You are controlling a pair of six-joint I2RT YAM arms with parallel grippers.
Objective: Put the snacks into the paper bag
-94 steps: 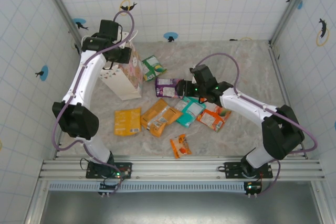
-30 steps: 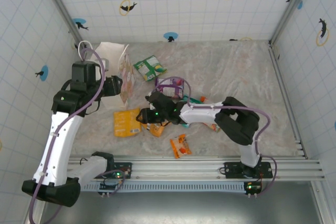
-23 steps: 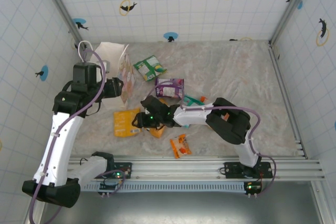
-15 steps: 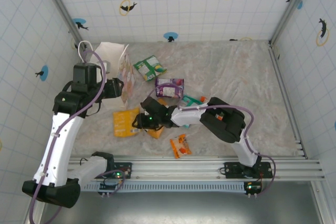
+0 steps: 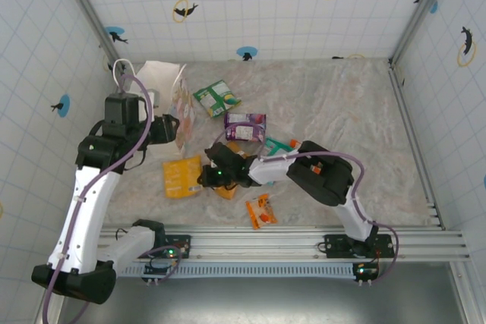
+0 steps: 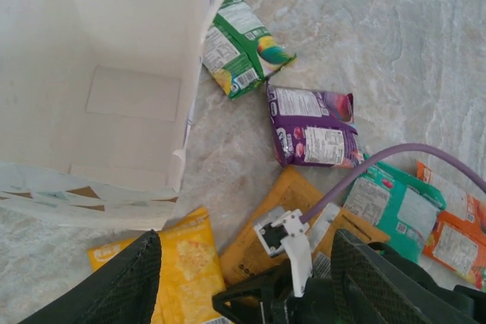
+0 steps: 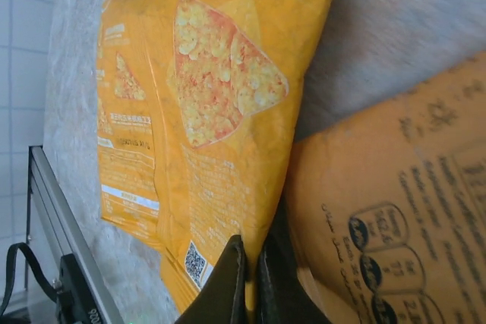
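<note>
The white paper bag (image 5: 161,80) stands upright at the back left, its open mouth (image 6: 129,73) facing my left wrist camera. My left gripper (image 5: 171,127) hovers beside its bunting side. It is open (image 6: 244,252), with nothing between the fingers. A yellow packet (image 5: 181,176) lies flat near the middle left. My right gripper (image 5: 203,178) is shut on that packet's right edge (image 7: 254,263), next to an orange packet (image 7: 395,210). Purple (image 5: 245,121), green-white (image 5: 216,98), teal (image 5: 275,144) and small orange-red (image 5: 260,211) packets lie on the table.
The right arm (image 5: 319,168) stretches low across the orange and teal packets and hides part of them. Tiled walls enclose the marble table on three sides. A metal rail (image 5: 258,242) runs along the near edge.
My right gripper moved down from over the purple packet to the yellow packet's edge and shut on it. The left arm and the bag moved too.
</note>
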